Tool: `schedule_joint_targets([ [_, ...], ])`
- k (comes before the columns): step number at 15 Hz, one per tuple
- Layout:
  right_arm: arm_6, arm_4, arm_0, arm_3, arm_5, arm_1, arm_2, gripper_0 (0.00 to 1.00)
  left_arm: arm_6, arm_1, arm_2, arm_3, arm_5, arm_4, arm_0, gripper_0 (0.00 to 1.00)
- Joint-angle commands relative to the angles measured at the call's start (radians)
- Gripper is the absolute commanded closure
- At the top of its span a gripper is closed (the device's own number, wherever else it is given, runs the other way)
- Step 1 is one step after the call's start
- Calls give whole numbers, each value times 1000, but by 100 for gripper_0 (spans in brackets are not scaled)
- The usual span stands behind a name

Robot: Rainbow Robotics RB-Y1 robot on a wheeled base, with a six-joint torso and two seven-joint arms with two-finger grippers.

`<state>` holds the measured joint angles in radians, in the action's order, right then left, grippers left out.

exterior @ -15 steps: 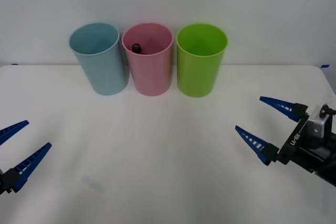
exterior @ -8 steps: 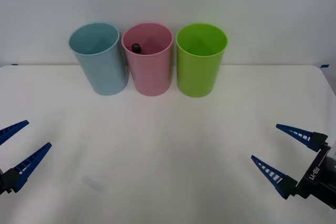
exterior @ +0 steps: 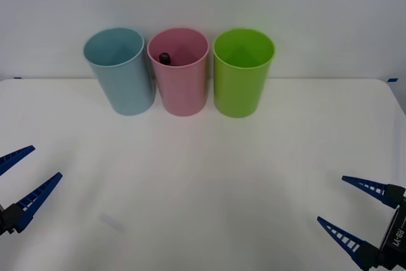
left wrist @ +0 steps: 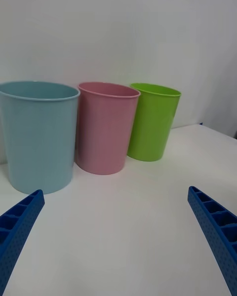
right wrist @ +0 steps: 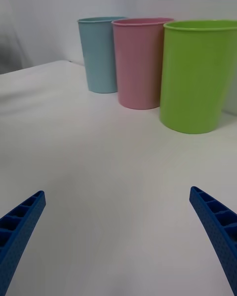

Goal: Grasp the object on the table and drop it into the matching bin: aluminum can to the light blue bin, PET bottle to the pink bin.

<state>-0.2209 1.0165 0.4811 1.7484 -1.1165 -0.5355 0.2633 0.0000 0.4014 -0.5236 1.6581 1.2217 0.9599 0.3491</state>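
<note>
PET bottle [exterior: 164, 58] is lying inside the pink bin [exterior: 179, 80] at the desk's [exterior: 203, 176] far edge, task looking finished; both hands, left hand [exterior: 18, 181] and right hand [exterior: 356, 217], are hanging released at near corners

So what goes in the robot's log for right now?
small clear plastic bottle: inside tall pink plastic bin | left claw: open, low left | right claw: open, low right

Three bins in a row along the far edge of the table [exterior: 203, 176]: light blue bin [exterior: 120, 71] left, pink bin [exterior: 179, 74] middle, lime green bin [exterior: 242, 74] right. PET bottle [exterior: 164, 58] inside the pink bin. Left gripper [exterior: 19, 182] at near left, right gripper [exterior: 352, 214] at near right, both well apart from the bins.
</note>
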Motion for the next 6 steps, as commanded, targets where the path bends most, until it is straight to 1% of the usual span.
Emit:
schedule_joint_targets([
  [1, -3, 2, -2, -33, -31, 2, 5, 0, 0, 0, 0, 0, 0, 0, 0, 0],
  [6, -3, 5, -2, -46, -36, 2, 4, 0, 0, 0, 0, 0, 0, 0, 0, 0],
])
